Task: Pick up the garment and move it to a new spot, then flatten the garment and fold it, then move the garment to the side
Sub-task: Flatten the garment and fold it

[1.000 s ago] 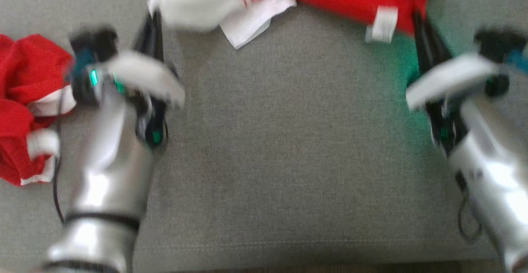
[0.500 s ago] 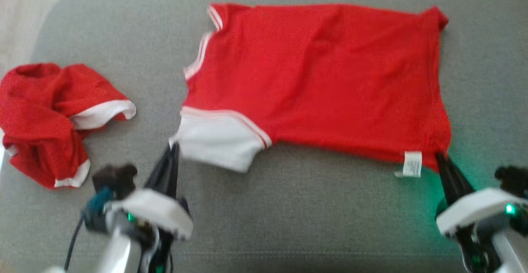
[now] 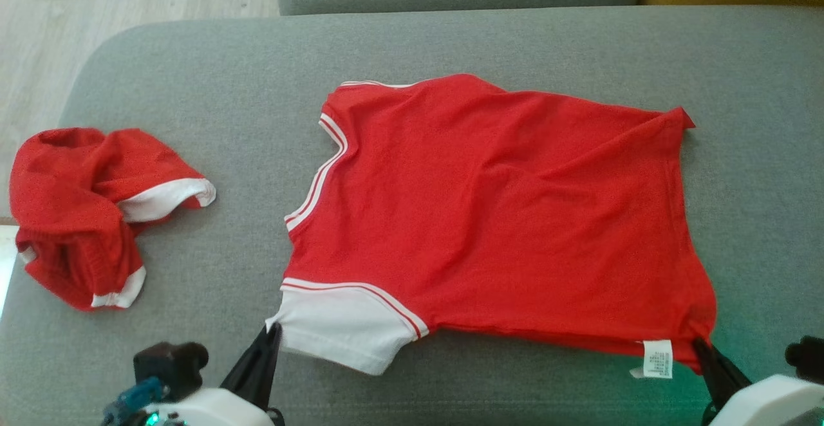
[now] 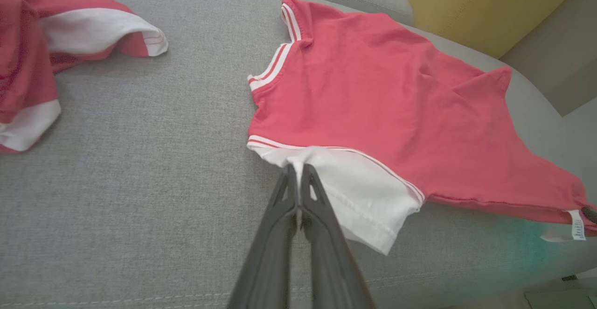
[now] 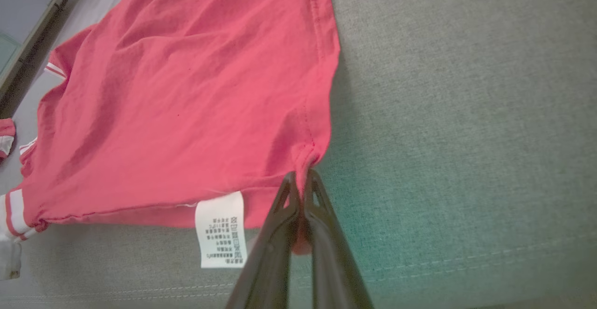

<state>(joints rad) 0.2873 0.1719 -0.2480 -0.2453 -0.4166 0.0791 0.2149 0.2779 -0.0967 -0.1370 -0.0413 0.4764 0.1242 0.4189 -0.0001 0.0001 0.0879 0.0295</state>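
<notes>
Red shirt [image 3: 502,220] spread on grey cushion [image 3: 193,78], left gripper [image 4: 298,171] clamped on its white sleeve [image 4: 359,192], right gripper [image 5: 302,178] clamped on the hem corner.

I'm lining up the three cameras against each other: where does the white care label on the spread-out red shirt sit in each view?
Head view: the care label is at the lower right, on the near hem of the red shirt.
Left wrist view: low at the far right edge.
Right wrist view: lower middle, just left of the right gripper, hanging from the hem.
Shared landmark: the white sleeve.
</notes>
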